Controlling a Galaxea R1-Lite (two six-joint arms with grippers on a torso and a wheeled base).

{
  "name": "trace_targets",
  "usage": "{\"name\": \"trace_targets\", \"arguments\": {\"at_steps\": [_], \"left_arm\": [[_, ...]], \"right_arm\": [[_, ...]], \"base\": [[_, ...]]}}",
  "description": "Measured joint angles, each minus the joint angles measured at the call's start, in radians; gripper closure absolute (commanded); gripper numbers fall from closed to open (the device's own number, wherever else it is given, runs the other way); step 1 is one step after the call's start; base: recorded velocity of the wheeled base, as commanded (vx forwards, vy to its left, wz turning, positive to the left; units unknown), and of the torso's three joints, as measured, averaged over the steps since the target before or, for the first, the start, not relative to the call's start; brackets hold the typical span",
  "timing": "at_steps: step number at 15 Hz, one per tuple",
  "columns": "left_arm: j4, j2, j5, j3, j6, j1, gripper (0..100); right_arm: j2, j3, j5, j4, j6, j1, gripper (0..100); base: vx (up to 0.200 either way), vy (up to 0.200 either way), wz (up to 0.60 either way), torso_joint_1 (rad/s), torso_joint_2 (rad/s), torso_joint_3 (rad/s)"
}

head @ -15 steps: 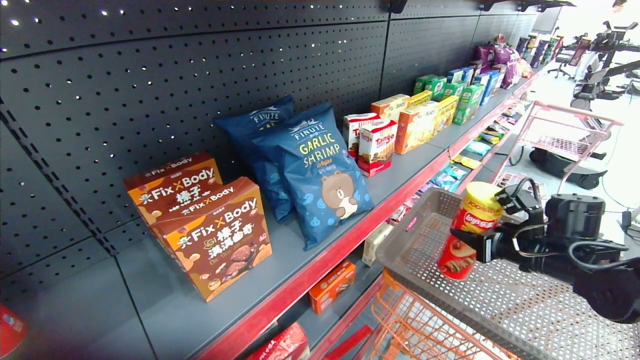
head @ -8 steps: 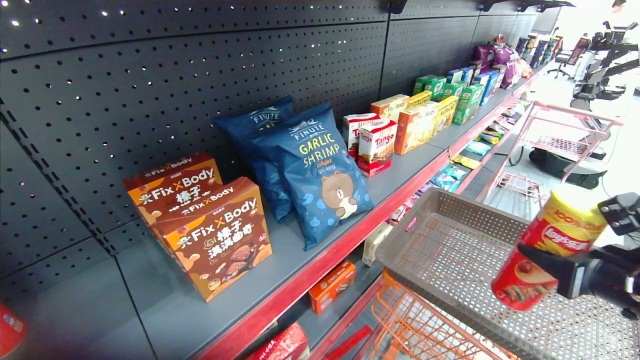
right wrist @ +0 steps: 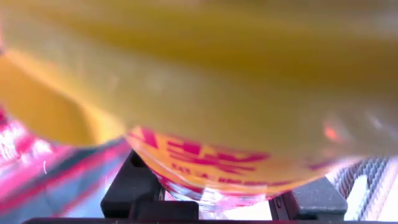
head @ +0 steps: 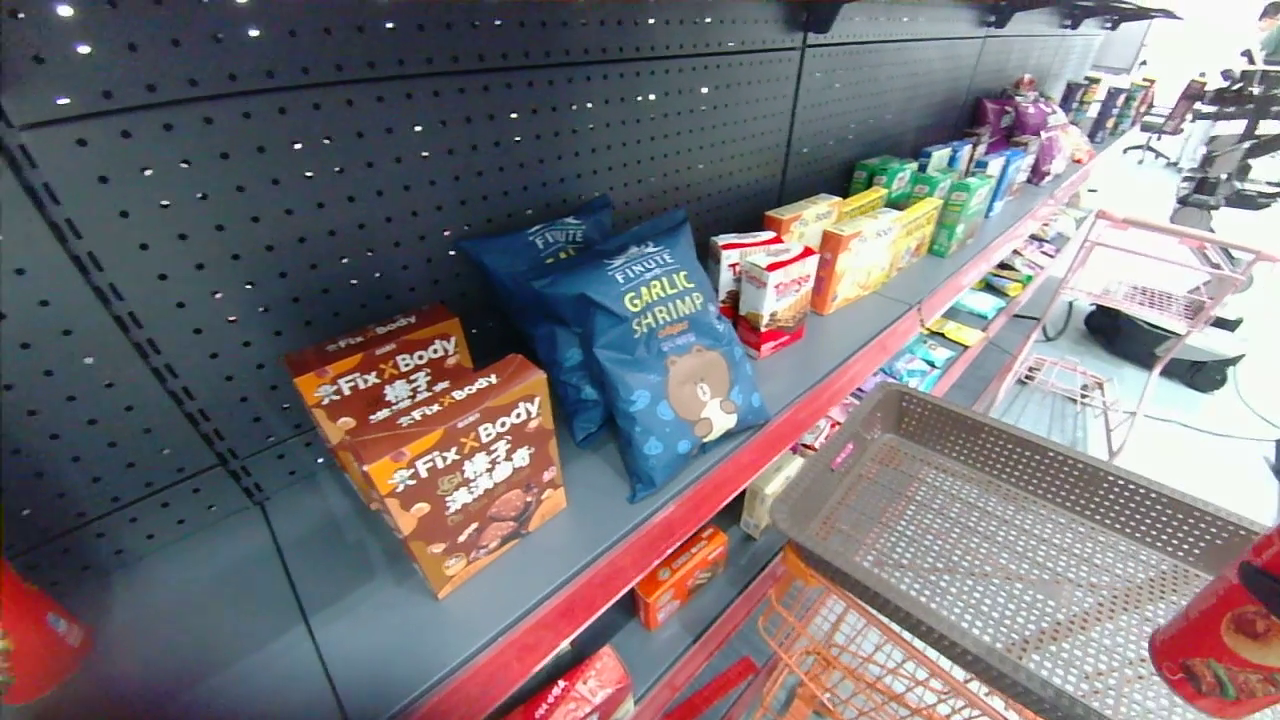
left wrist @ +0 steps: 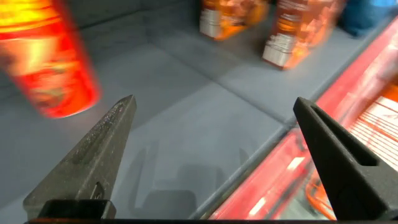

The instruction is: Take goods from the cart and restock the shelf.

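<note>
A red and yellow chips can (head: 1222, 652) hangs at the lower right edge of the head view, beside the cart's grey perforated basket (head: 1000, 470). My right gripper (right wrist: 217, 200) is shut on it, and the can's (right wrist: 205, 93) yellow side presses close to the right wrist camera. Over the grey shelf board (left wrist: 205, 106) my left gripper (left wrist: 211, 158) is open with nothing between its fingers. A second red can (left wrist: 46, 62) stands on that board near it, also visible at the shelf's far left (head: 35, 640).
On the shelf (head: 640, 545) stand brown cookie boxes (head: 460, 470), blue shrimp-chip bags (head: 665, 355) and rows of boxes farther right. Bare board lies between the left can and the brown boxes. The orange cart (head: 850, 650) is below the basket; a pink cart (head: 1150, 290) is behind.
My right gripper has carried the can from above the basket's near corner rightwards and up to the view's lower right edge. The head camera has shifted slightly.
</note>
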Motion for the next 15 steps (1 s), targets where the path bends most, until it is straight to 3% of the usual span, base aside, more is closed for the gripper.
{"name": "trace_targets", "arguments": {"at_steps": [5,13,15], "left_arm": [[0.001,0.000,0.000,0.000,0.000,-0.001,0],[0.000,0.000,0.000,0.000,0.000,-0.001,0],[0.001,0.000,0.000,0.000,0.000,-0.001,0]], "right_arm": [[-0.085,0.001,0.001,0.016,-0.002,0.037,100],[-0.137,0.032,0.000,0.019,-0.002,0.025,100],[-0.143,0.043,-0.001,0.020,-0.003,0.020,100]], "base": [[0.000,0.000,0.60,0.002,0.00,0.002],[0.000,0.000,0.60,0.000,0.00,0.003],[0.000,0.000,0.00,0.000,0.00,0.000]]}}
